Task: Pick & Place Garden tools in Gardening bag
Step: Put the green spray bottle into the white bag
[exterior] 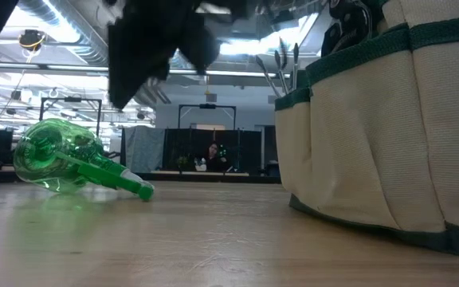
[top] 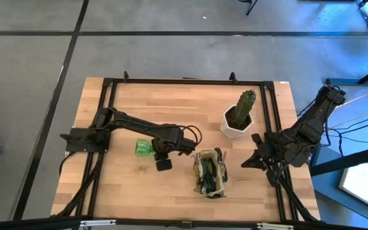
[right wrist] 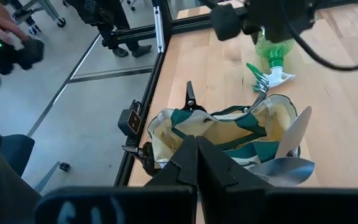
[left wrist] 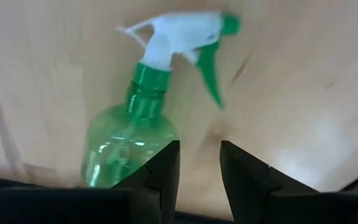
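High view: the left arm reaches across the wooden counter [top: 171,105], its fingers [left wrist: 166,171] narrowly parted and empty just above the green spray bottle [left wrist: 132,134], which lies on its side beside the bag [top: 209,174]. The right arm waits near the counter's right edge, its fingers [right wrist: 194,165] pressed together, empty. Trowels and shears stick out of the bag. A cactus pot [top: 237,121] stands behind it. Beyond lies grey floor.

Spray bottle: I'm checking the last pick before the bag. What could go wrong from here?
The spray bottle lies on its side, round and smooth, so it may roll or slip from the left tool, whose fingers stand narrowly apart. The gardening bag already holds tools, so the bottle may snag going in.
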Robot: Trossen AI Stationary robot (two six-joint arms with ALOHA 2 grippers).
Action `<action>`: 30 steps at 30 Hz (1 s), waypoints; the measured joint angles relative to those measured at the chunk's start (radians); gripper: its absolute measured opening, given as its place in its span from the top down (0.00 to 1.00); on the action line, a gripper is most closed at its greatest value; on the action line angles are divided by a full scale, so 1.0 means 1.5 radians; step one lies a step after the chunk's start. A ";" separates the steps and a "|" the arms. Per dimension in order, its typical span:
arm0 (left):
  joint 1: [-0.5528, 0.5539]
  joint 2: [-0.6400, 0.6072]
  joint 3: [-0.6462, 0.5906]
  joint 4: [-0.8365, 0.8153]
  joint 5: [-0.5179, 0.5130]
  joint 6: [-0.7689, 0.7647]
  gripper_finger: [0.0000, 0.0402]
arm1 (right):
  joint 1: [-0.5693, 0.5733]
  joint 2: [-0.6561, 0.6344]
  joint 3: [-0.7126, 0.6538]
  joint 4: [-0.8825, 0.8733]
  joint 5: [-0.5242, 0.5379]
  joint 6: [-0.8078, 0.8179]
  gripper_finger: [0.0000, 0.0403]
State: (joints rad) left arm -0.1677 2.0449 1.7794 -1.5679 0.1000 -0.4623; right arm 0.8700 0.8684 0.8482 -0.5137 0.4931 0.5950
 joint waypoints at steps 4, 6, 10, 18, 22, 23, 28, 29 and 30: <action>0.019 0.000 -0.067 0.049 0.000 0.069 0.73 | 0.000 0.000 0.000 0.001 0.000 0.002 1.00; 0.030 -0.005 -0.083 0.093 0.011 0.104 0.73 | 0.000 0.000 0.000 0.001 0.000 0.002 1.00; 0.048 -0.022 -0.087 0.166 0.038 0.137 0.73 | 0.000 0.000 0.000 0.001 0.000 0.013 1.00; 0.067 -0.091 -0.091 0.203 -0.013 0.190 0.73 | 0.000 0.000 0.000 -0.002 0.000 0.022 1.00; 0.064 -0.088 -0.091 0.164 0.022 0.219 0.69 | 0.000 0.000 0.000 -0.005 0.001 0.020 1.00; 0.059 -0.083 -0.091 0.158 0.026 0.231 0.67 | 0.000 0.000 0.000 -0.005 0.001 0.019 1.00; 0.046 -0.079 -0.118 0.151 0.027 0.254 0.53 | -0.001 0.000 0.000 -0.005 0.001 0.020 1.00; 0.046 -0.078 -0.128 0.149 0.019 0.251 0.51 | -0.001 0.000 0.000 -0.005 0.001 0.019 1.00; 0.046 -0.077 -0.137 0.144 0.008 0.249 0.48 | -0.001 0.000 0.000 -0.005 0.001 0.020 1.00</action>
State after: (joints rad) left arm -0.0982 1.9295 1.5736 -1.3520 0.1125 -0.0887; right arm 0.8690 0.8684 0.8482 -0.5217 0.4946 0.6243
